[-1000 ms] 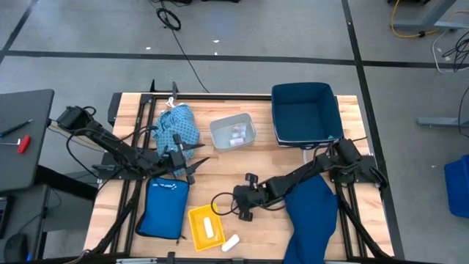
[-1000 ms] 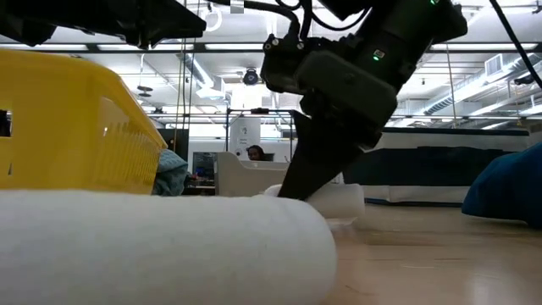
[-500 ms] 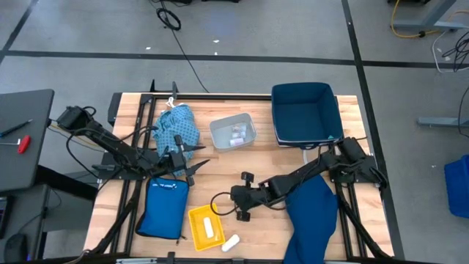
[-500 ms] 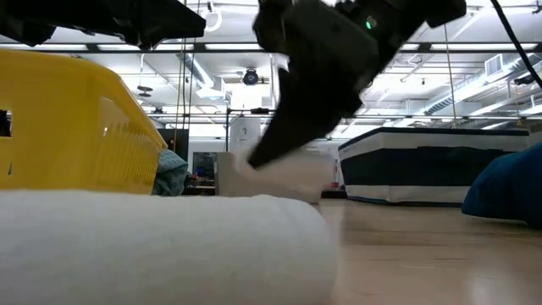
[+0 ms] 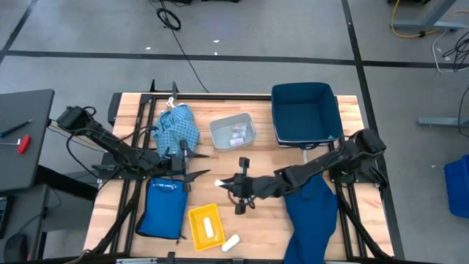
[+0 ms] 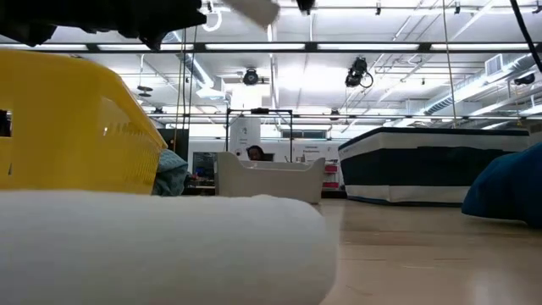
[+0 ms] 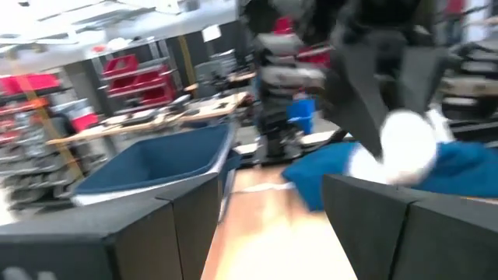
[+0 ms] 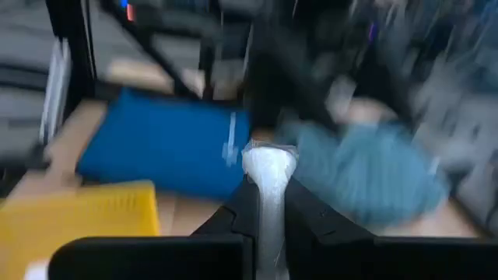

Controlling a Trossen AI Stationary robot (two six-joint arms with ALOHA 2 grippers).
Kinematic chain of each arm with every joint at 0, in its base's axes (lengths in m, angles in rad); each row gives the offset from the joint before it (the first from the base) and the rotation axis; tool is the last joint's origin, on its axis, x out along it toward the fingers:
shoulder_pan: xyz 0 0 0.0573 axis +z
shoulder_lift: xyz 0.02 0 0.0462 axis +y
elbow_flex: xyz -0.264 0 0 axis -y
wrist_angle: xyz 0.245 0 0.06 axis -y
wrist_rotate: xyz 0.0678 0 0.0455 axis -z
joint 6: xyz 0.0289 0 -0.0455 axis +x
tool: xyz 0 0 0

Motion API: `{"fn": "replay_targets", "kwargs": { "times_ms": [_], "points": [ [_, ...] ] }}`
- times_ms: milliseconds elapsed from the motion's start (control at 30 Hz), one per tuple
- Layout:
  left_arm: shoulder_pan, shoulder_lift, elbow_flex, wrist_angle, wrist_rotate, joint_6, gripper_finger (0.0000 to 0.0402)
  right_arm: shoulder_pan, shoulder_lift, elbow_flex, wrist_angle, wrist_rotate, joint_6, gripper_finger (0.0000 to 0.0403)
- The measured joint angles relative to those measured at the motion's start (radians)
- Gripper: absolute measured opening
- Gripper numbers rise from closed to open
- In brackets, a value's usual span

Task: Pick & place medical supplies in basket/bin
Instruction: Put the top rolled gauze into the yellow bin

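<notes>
My right gripper (image 5: 224, 183) reaches in from the table's right over the table's middle, shut on a finger-sized white roll (image 5: 219, 182). My left gripper (image 5: 199, 166) hovers open just left of it, beside the light blue patterned cloth (image 5: 178, 128). A second white roll (image 5: 207, 226) lies inside the yellow basket (image 5: 195, 218). A third roll (image 5: 230, 243) lies on the table by the near edge and fills the low view's foreground (image 6: 161, 246). The navy cloth (image 5: 311, 213) drapes over the near right edge. Tiny vials (image 5: 237, 133) sit in a clear bin. My right gripper pinches the white roll (image 8: 268, 167) between its two fingers (image 8: 243, 208), coming roughly level from the table's right. One end of the roll (image 5: 218, 182) sticks out past the fingertips toward the left gripper. The roll is lifted clear of the table.
A flat bright blue pouch (image 5: 163, 207) lies left of the yellow basket. The clear bin (image 5: 220, 125) stands at centre far, the navy bin (image 5: 304, 111) at far right. Bare wood shows between the bins and the basket.
My right gripper has risen from the table with the white roll and moved toward the left and far side, ending close to the left gripper. The roll went from resting on the table to lifted clear. In the low view the gripper has climbed almost out of the picture.
</notes>
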Motion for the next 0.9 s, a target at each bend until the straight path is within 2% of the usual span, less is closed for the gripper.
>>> {"fn": "replay_targets", "kwargs": {
  "times_ms": [200,533,733,900],
  "points": [
    [0.006,0.038,0.0,0.102,0.135,0.001,0.0227,-0.027,-0.012,0.0,0.176,-0.037,-0.192,0.0029],
    [0.074,0.178,0.0,0.332,0.322,-0.023,0.0227,-0.09,-0.011,0.0,0.298,-0.138,-0.223,0.0029],
    [0.109,0.266,0.0,0.509,0.344,-0.055,0.0227,-0.113,-0.011,0.0,0.32,-0.18,-0.215,0.0029],
    [0.135,0.308,0.0,0.585,0.384,-0.101,0.0227,-0.118,-0.011,0.0,0.328,-0.191,-0.221,0.0029]
  ]
}}
